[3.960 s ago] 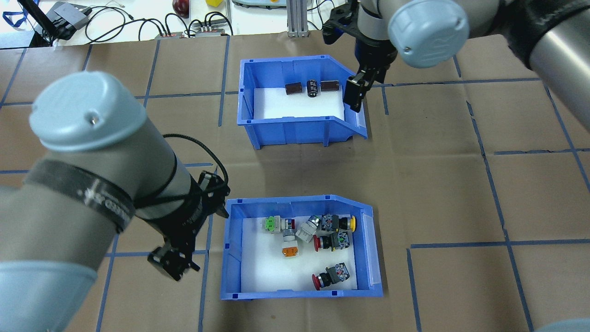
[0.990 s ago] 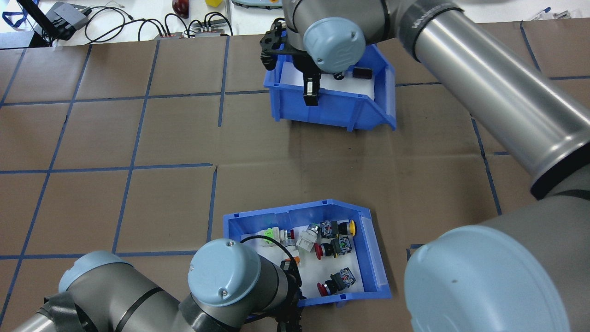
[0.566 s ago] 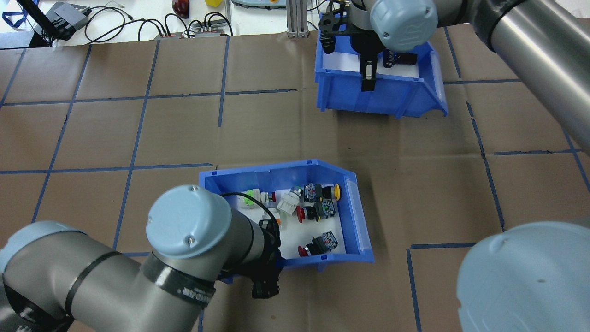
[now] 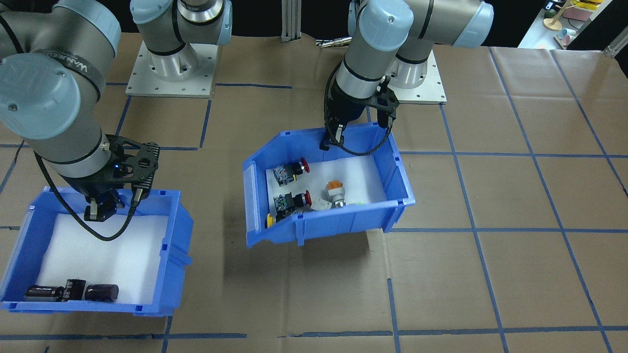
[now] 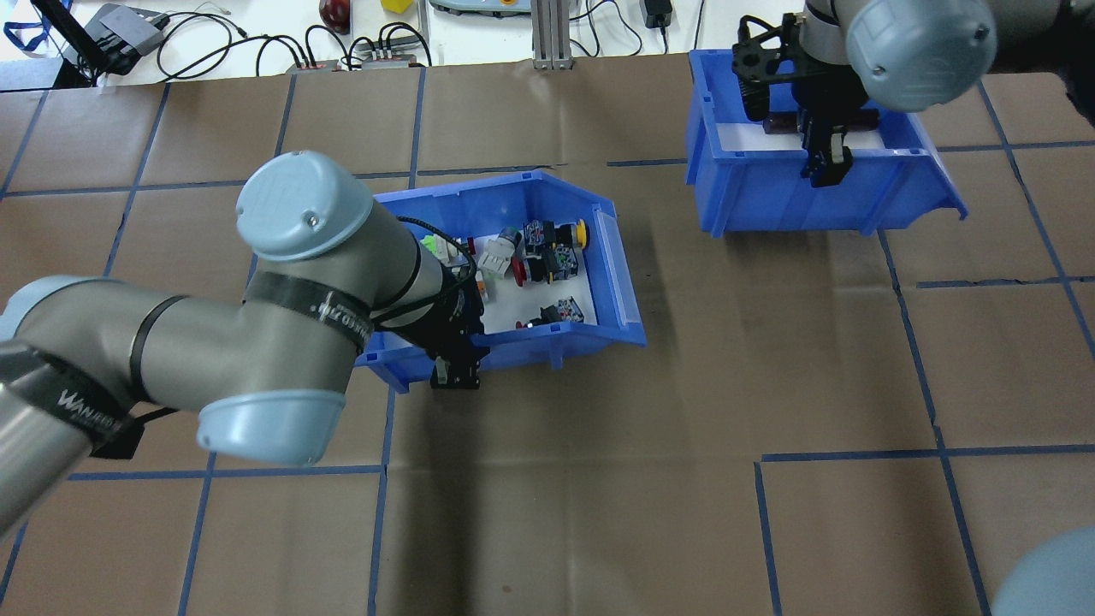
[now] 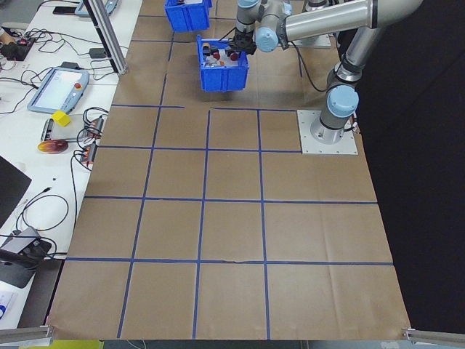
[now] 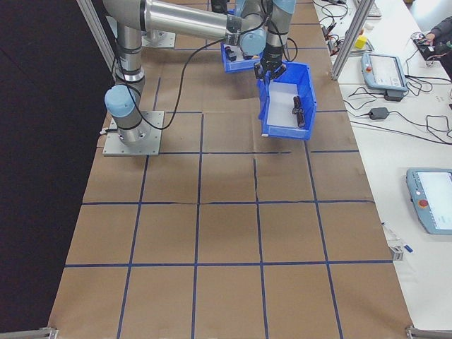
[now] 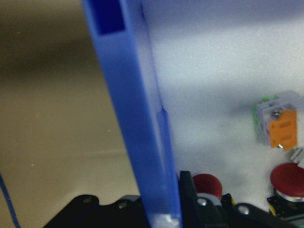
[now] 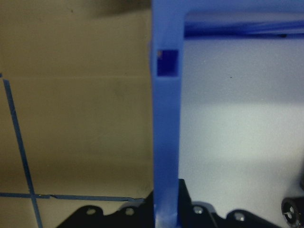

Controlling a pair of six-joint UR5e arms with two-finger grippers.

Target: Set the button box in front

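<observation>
left end effector (image 5: 453, 370) is clamped on the near wall of the blue plastic button box (image 5: 616, 257) with its white foam liner, mid-frame overhead, lifted and tilted above the brown paper worktop (image 5: 599, 479). the arm hides its left half.

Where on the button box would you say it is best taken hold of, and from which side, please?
By the thin upright wall on the robot's side of the button box, from above, one finger inside and one outside. The bin is open-topped and that rim is clear of the switches. The left tool is clamped there already.
</observation>
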